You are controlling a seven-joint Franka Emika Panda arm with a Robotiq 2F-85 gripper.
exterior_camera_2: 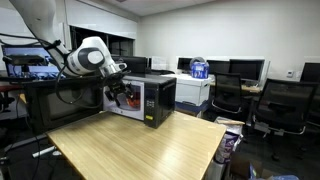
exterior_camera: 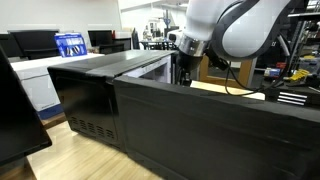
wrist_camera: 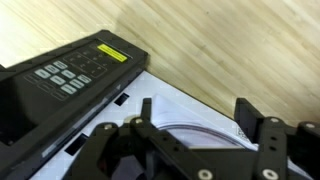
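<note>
Wrist view: claw point(wrist_camera: 194, 108) spread wide, pinching nothing, just over the pale inside of the microwave point(wrist_camera: 30, 110) (keypad point(wrist_camera: 75, 68) alongside). Microwave standing on the table point(exterior_camera_2: 140, 145), seen in an exterior view. Fingertips clear against pale metal in the wrist view; curved rim point(wrist_camera: 200, 127) inside half hidden.
</note>
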